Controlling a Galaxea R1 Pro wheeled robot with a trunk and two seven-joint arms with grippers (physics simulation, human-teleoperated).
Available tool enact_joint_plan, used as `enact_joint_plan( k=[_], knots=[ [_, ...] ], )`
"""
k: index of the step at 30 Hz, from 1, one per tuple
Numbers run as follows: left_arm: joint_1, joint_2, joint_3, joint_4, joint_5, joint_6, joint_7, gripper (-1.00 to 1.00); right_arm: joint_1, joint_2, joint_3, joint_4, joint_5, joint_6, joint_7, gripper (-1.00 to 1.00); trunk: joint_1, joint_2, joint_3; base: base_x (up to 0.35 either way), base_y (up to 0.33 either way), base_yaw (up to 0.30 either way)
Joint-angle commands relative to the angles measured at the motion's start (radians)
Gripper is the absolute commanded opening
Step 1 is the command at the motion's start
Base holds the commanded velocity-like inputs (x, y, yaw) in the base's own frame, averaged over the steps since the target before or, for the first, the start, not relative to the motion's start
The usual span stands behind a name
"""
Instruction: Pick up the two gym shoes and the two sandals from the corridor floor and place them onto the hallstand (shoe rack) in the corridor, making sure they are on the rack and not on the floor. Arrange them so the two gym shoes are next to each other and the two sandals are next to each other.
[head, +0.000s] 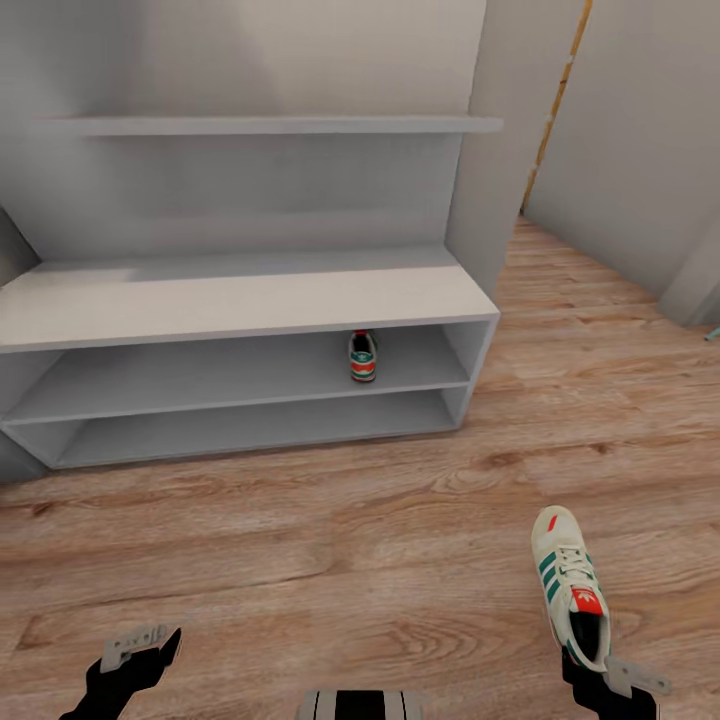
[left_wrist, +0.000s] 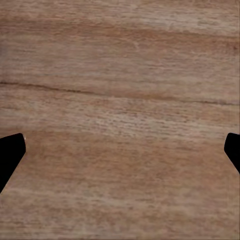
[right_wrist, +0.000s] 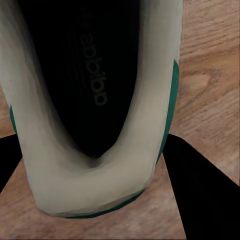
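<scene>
The light-grey hallstand (head: 240, 300) stands ahead across the corridor floor (head: 350, 540). One gym shoe (head: 362, 357) sits on the upper of its two low shelves, near the right end, heel toward me. My right gripper (head: 600, 672) is shut on the heel rim of the second gym shoe (head: 570, 580), whose toe points toward the hallstand. In the right wrist view that gym shoe (right_wrist: 95, 75) sits with its heel between the black fingers (right_wrist: 200, 190) of the right gripper (right_wrist: 100, 175). My left gripper (head: 145, 645) (left_wrist: 120, 150) is open over bare planks. The sandals are out of view.
A long upper shelf (head: 270, 125) runs above the bench top. A grey wall corner (head: 490, 150) rises at the hallstand's right end, and the corridor continues past it to the right. Part of my own base (head: 360, 705) shows at the picture's lower edge.
</scene>
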Motion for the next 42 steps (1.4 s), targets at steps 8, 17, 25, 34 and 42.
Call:
enact_joint_plan(
  k=[8, 17, 25, 34, 42],
  knots=[
    [-0.001, 0.002, 0.007, 0.001, -0.01, -0.007, -0.005, 1.0, 0.0, 0.0, -0.002, 0.0, 0.007, -0.003, -0.004, -1.0, 0.0, 0.0, -0.001, -0.002, 0.311, 0.0],
    [-0.001, 0.003, 0.007, 0.001, -0.01, -0.007, -0.005, 1.0, -0.001, 0.0, -0.002, -0.001, 0.006, -0.003, -0.004, -1.0, 0.0, 0.0, -0.001, -0.032, 0.311, 0.123],
    [-0.001, 0.003, 0.007, 0.001, -0.011, -0.007, -0.005, 1.0, 0.0, 0.0, -0.002, -0.001, 0.006, -0.003, -0.004, -1.0, 0.0, 0.0, -0.001, -0.137, 0.301, 0.174],
    [-0.001, 0.003, 0.007, 0.001, -0.012, -0.007, -0.005, 1.0, -0.001, 0.0, -0.002, -0.002, 0.005, -0.003, -0.004, -1.0, 0.0, 0.0, -0.001, -0.043, 0.283, 0.006],
    [-0.001, 0.003, 0.007, 0.0, -0.012, -0.007, -0.006, 1.0, 0.0, 0.0, -0.002, -0.002, 0.006, -0.003, -0.002, -1.0, 0.0, 0.0, -0.001, -0.001, 0.046, 0.0]
  ],
)
